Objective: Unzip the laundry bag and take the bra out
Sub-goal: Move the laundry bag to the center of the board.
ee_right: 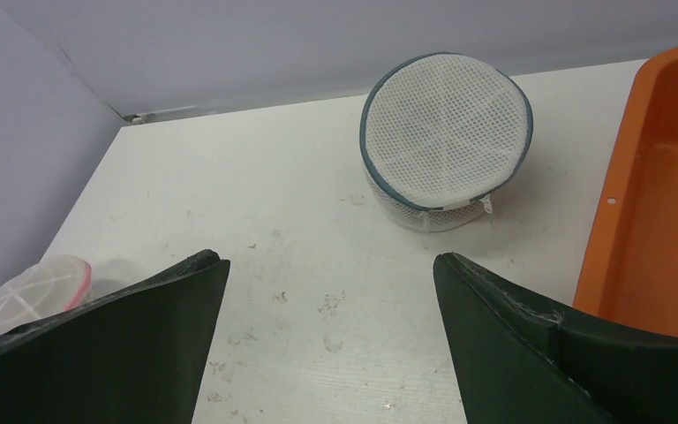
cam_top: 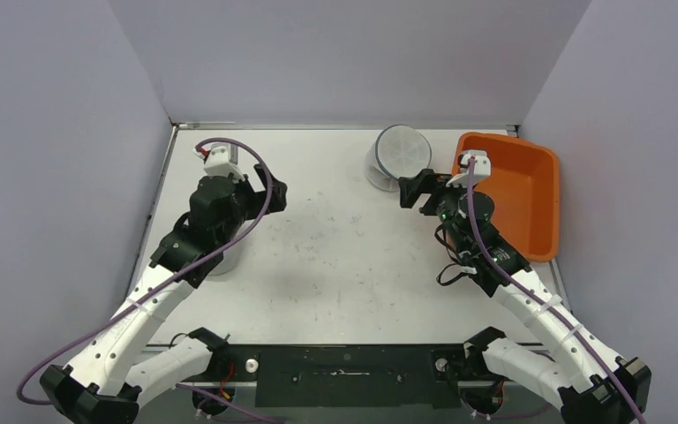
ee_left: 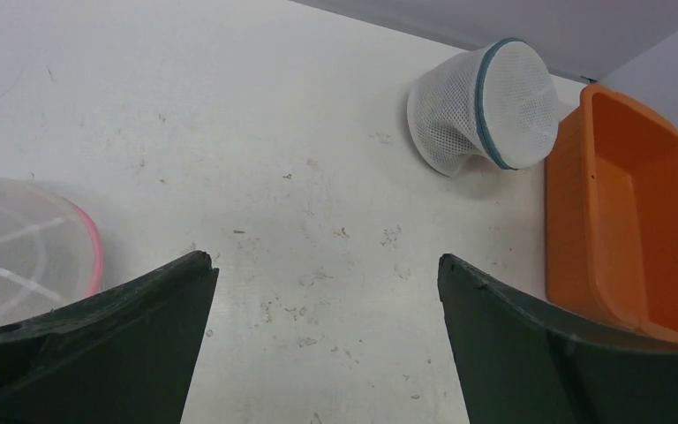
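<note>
Both arms reach over the white table (cam_top: 335, 256), jaws spread wide and holding nothing.
Open tabletop lies between the left gripper (ee_left: 327, 265) and the right gripper (ee_right: 331, 261). The orange tub (cam_top: 530, 190) lines the right edge, and the mesh laundry bag (ee_right: 441, 141) sits just beside it near the back wall.

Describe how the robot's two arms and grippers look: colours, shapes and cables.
Both arms match: the left arm and right arm have white lower links, black joints and wrists, and a purple cable looping along each. The left gripper and right gripper have broad, dark wedge-shaped fingers.
</note>
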Robot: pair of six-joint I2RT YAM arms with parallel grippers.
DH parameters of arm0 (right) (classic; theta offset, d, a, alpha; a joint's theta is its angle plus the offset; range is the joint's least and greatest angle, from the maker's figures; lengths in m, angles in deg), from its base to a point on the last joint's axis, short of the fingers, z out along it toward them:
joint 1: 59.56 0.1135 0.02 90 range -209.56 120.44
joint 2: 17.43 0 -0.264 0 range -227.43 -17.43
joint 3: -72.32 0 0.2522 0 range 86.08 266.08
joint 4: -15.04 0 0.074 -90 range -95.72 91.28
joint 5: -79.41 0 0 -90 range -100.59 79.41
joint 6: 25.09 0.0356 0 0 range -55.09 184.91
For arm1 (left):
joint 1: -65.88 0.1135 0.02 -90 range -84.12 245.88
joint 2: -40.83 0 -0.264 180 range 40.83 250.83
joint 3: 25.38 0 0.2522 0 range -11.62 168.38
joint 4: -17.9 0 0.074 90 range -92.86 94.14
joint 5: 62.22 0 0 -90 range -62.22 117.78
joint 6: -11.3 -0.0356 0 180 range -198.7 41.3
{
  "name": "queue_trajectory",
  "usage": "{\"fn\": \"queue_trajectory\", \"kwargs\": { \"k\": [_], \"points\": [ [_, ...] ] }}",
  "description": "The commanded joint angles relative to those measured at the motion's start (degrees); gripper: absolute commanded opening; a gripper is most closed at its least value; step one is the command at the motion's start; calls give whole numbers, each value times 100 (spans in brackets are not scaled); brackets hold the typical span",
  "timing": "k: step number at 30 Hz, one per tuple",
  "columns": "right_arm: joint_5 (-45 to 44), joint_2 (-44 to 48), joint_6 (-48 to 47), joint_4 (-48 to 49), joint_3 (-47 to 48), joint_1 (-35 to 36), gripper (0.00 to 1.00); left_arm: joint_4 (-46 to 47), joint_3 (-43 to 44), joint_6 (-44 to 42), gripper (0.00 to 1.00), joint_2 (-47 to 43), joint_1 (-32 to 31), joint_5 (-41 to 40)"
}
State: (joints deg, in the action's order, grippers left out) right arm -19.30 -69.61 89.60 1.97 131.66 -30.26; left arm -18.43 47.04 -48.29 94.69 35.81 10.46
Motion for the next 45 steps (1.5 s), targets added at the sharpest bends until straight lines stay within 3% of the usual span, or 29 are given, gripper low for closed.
{"fn": "queue_trajectory", "kwargs": {
  "k": [1, 11, 18, 20, 24, 29, 34, 39, 45],
  "points": [
    [-230, -27, 62, 226, 41, 1, 90, 218, -11, 83, 96, -48, -18, 63],
    [-1197, -538, 807, 299, -15, -193, 90, 1335, -923, -28, 96, -765, 34, 594],
    [-14, -1660, 2195, 1486, -245, -1385, 98, 980, -326, 20, 96, -172, 53, 960],
    [221, -2159, 2369, 1668, -41, -1634, 94, 921, -450, -22, 96, -240, 58, 902],
    [345, -3150, 2051, 2014, 622, -1809, 87, 1173, -1117, 43, 96, -736, 79, 645],
    [1287, -4387, 1539, 1946, 1520, -2139, 88, 1454, -1488, 65, 96, -1103, 84, 563],
    [1438, -4843, 1381, 2361, 1580, -2183, 85, 1561, -1518, -57, 96, -1173, 107, 730],
    [1481, -5187, 1347, 2339, 1878, -2175, 77, 1579, -1546, -51, 96, -1147, 110, 867],
    [1626, -5354, 1438, 2330, 2054, -2139, 46, 1554, -1524, -26, 96, -1127, 115, 916]
  ]
}}
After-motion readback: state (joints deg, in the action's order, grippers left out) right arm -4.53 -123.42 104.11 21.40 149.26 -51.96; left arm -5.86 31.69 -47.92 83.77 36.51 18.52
